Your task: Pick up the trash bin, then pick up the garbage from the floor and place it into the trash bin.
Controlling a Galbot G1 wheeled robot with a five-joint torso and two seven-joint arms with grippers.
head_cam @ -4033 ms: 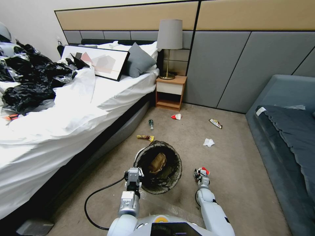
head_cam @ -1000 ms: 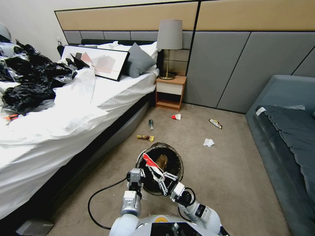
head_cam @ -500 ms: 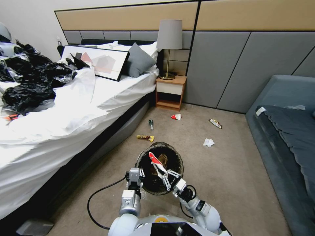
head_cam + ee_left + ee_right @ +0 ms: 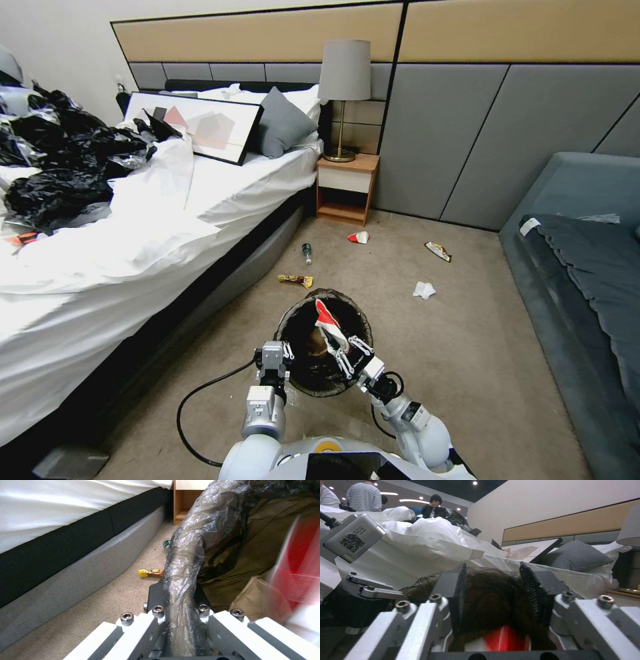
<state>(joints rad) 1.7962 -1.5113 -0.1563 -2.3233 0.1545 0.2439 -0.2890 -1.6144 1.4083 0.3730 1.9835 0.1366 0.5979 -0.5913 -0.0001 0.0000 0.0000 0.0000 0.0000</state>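
A red-and-white wrapper [image 4: 327,321] drops from the spread-fingered right gripper [image 4: 349,349] over the dark-lined trash bin [image 4: 291,327], whose rim the left gripper [image 4: 178,597] clamps.

Tan carpet floor [image 4: 467,347] carried the litter: beyond the left gripper [image 4: 272,355] lay a yellow snack wrapper [image 4: 295,280] and a small bottle [image 4: 307,252]; farther off, a red-and-white wrapper [image 4: 359,237]; beyond the right gripper [image 4: 348,349], a white tissue wad [image 4: 423,289] and another wrapper [image 4: 438,251].

The red-and-white wrapper [image 4: 301,562] shows blurred, edge-cropped.
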